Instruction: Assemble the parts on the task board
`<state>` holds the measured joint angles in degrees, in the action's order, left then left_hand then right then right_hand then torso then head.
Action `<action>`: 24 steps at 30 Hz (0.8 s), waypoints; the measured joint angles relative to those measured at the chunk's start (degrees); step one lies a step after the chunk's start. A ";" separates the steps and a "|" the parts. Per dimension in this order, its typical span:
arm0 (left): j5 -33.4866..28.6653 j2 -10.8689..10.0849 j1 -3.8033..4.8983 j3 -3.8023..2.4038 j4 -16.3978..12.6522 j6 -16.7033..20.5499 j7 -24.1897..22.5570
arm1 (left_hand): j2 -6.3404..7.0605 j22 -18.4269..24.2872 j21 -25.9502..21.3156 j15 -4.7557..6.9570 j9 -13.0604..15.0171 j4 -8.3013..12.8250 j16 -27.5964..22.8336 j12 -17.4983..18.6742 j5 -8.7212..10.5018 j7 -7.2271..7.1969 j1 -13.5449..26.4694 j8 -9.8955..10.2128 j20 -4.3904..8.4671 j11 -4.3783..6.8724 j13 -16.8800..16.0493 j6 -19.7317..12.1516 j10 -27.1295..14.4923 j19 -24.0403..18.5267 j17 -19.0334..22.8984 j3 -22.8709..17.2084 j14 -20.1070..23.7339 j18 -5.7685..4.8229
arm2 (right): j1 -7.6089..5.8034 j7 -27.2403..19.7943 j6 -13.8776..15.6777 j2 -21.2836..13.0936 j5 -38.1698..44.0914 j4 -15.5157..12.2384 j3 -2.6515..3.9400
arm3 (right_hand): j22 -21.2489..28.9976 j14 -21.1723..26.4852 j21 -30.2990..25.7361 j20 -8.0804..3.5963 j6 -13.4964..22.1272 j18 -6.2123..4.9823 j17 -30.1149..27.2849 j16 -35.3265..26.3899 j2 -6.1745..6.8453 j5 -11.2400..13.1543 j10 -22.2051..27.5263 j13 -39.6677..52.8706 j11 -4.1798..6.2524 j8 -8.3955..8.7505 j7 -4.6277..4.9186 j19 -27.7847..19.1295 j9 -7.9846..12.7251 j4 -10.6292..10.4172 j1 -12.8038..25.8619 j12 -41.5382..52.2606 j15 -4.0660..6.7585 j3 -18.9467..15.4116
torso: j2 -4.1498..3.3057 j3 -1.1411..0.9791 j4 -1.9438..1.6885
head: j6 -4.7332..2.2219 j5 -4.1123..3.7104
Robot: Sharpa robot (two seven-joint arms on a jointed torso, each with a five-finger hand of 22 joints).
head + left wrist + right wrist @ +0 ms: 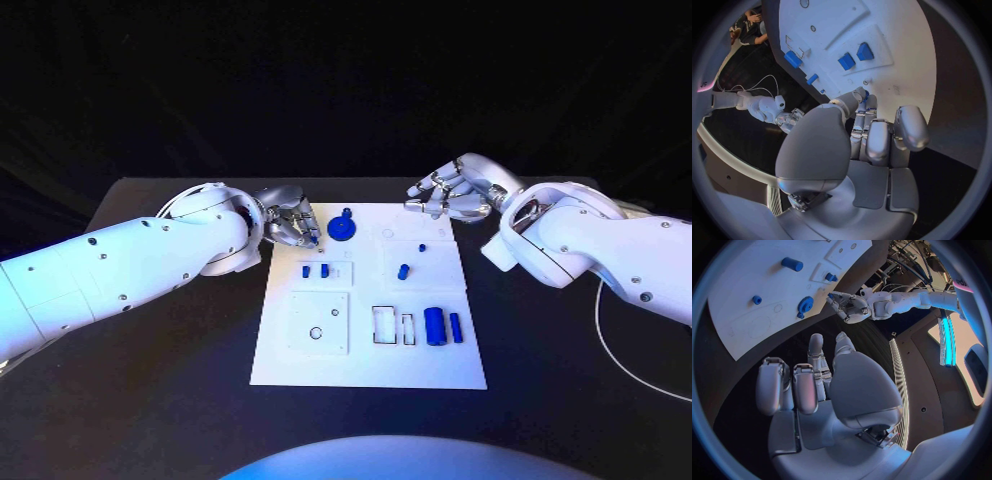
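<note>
The white task board (368,365) lies mid-table. A blue gear (342,227) sits near its far edge, also seen as the gear (806,305). My left hand (289,225) hovers at the board's far left corner, fingertips just left of the gear. In the left wrist view the left hand (873,135) has thumb and fingers drawn together, with a blue sliver at their tips. What that sliver is stays unclear. My right hand (459,190) hangs over the far right corner; the right hand (811,380) holds nothing, fingers loosely bent and apart.
Two small blue blocks (315,270) sit in a raised plate. A short blue peg (404,270) and a tiny one (423,247) lie to the right. A blue cylinder (434,322), a blue bar (456,327) and a white frame (385,323) lie nearer me.
</note>
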<state>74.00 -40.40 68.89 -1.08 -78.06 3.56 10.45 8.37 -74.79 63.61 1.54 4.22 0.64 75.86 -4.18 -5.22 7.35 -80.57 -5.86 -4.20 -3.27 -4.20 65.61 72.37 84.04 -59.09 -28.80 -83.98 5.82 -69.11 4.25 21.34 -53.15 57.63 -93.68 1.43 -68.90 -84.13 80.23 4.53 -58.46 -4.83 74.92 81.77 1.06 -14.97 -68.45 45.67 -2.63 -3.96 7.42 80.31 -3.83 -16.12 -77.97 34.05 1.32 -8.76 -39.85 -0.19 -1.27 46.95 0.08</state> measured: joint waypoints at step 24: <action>2.92 2.42 -0.30 0.90 1.42 -1.93 1.22 | 0.02 -0.04 0.00 0.00 -0.12 0.17 0.00 0.01 0.00 -0.01 0.46 0.11 0.00 -0.20 -0.01 -0.02 0.21 0.00 0.28 -0.15 0.00 0.00 | 0.11 -0.02 -0.04 0.07 -0.06 -0.02 -0.01 | 0.09 0.00 0.00 0.00 0.00 0.00 -0.01 -0.22 -0.22 0.00 0.00 0.00 0.00 0.00 0.00 0.00 -0.04 0.00 -0.22 0.00 0.00 0.00 | -0.07 -0.03 0.09 | 0.16 0.40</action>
<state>76.92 -37.98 68.58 -0.18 -76.65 1.63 11.67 8.38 -74.83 63.61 1.53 4.11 0.81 75.86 -4.17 -5.22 7.34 -80.10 -5.75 -4.20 -3.48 -4.21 65.59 72.57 84.04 -58.81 -28.95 -83.98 5.82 -69.00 4.23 21.30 -53.08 57.58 -93.69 1.43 -68.82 -84.13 80.23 4.53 -58.46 -4.83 74.91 81.56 0.83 -14.97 -68.45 45.68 -2.63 -3.96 7.42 80.31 -3.87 -16.12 -78.19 34.05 1.33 -8.76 -39.92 -0.22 -1.18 47.11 0.48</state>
